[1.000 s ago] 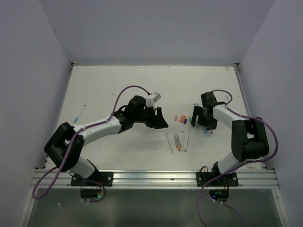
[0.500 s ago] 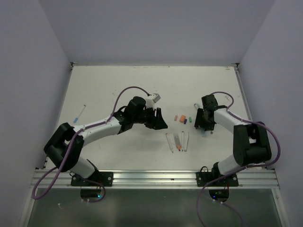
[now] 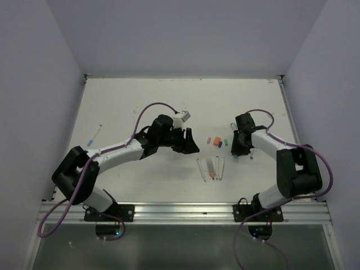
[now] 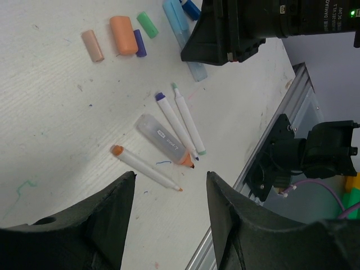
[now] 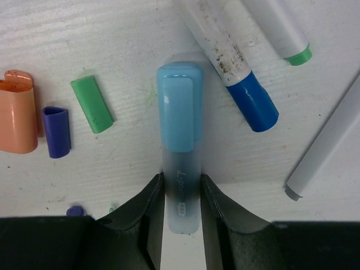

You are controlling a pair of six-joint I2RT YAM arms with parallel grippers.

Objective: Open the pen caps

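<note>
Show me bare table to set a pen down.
Crowded: between the left gripper and right gripper, which clamps the light blue pen, lie pen caps and uncapped pens. Free: the table's far strip beyond them, and the near patch between the arm bases.

Orange cap (image 5: pixel 17 121), dark blue cap (image 5: pixel 56 131), green cap (image 5: pixel 92 104), light blue cap (image 5: pixel 180 107) on clear barrel (image 5: pixel 180 197) — white, ink-flecked table (image 5: pixel 112 34).

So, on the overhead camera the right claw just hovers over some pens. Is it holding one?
Observer: Yes. The right wrist view shows the fingers of the right gripper pressing both sides of the clear barrel of the light blue pen.
Operator: Is its cap off?
Observer: No, the light blue cap sits on the barrel's end.
Operator: And the left claw?
Observer: The left gripper is open, nothing between its fingers.
</note>
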